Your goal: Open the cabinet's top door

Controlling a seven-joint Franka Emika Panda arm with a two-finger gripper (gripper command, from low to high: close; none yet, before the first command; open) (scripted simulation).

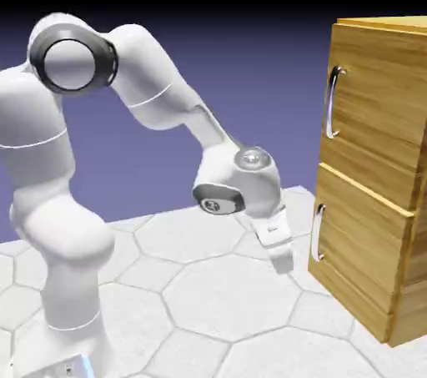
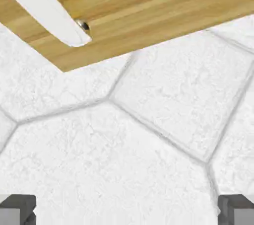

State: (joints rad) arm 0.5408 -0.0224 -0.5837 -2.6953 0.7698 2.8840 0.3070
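The cabinet (image 1: 379, 184) of golden-brown wood stands at the right of the exterior view. Its top door (image 1: 379, 97) is flush with the front, and a long curved silver handle (image 1: 332, 103) runs along its left edge. My gripper (image 1: 283, 261) hangs low over the table, pointing down and to the right. It is left of the lower panel's short handle (image 1: 317, 233) and well below the top door's handle. In the hand view the two grey fingertips (image 2: 17, 210) stand far apart at the bottom corners with only the table between them, so the gripper (image 2: 127, 211) is open.
The hand view's top is filled by the bottom of a wood panel (image 2: 149, 0), crossed by the end of a pale handle (image 2: 47, 8). White hexagon-tiled table (image 1: 208, 284) spreads under the hand and up to the cabinet's foot.
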